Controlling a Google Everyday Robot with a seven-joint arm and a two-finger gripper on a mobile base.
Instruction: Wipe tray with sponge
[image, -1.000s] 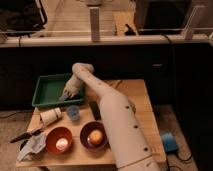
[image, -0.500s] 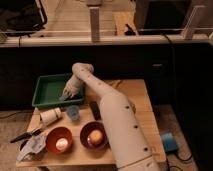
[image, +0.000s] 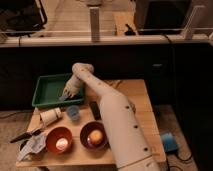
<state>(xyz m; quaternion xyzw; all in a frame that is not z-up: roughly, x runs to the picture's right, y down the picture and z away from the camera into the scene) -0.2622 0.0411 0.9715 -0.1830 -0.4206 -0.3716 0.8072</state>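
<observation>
Apparently the gripper (image: 67, 94) sits low inside the green tray (image: 46, 91); whether it grips a sponge I cannot tell. Pushing sideways could slide the tray off the wooden table (image: 142, 107).

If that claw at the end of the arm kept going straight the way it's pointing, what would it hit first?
The gripper points down and leftward into the green tray, at its right side. Going straight on, it would likely meet the tray's floor first, though how far above it the gripper sits is hard to judge.

tool (image: 68, 93) in tray (image: 44, 92); bowls (image: 59, 140) in front
</observation>
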